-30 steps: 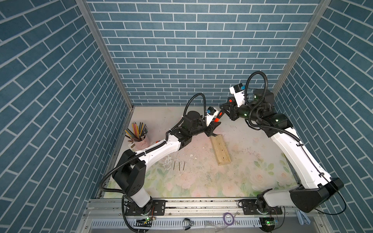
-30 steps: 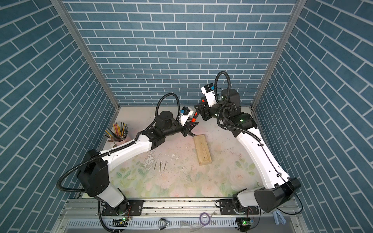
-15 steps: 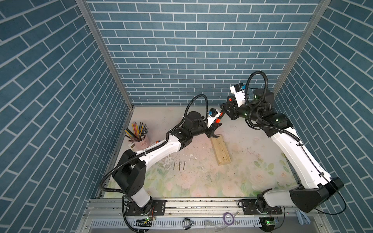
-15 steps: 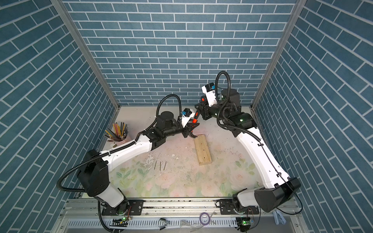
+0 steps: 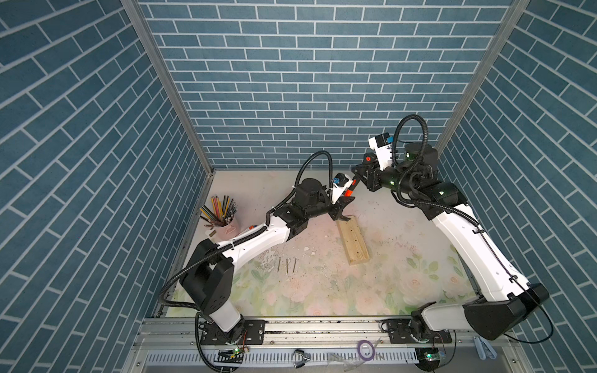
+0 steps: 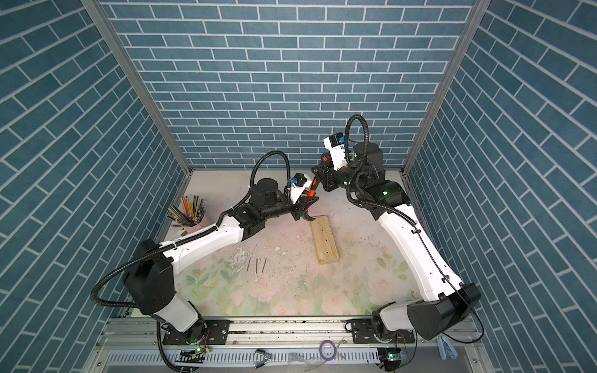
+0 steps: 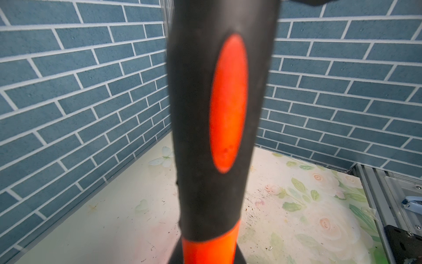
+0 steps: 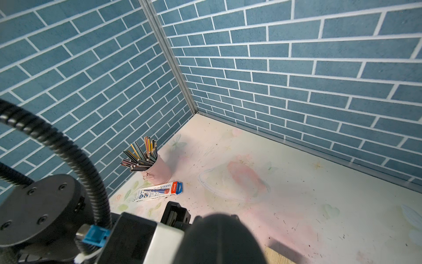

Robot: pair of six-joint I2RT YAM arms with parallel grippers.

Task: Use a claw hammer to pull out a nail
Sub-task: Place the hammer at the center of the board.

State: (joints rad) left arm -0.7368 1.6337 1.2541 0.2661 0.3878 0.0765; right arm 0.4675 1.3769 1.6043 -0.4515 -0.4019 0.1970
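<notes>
- Barely shifting since a second ago, the left gripper [image 5: 343,209] is clamping the claw hammer [image 5: 349,193] low on its orange shaft.
- It's held steeply in mid-air, head down, well above the wood block.
- The right gripper [image 5: 361,175] is squeezing the black butt end above.

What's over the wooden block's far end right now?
The left gripper and claw hammer hang over that end of the wooden block. The hammer's claw shows, but any nail is covered; nearer, the bare top shows small holes.
</notes>
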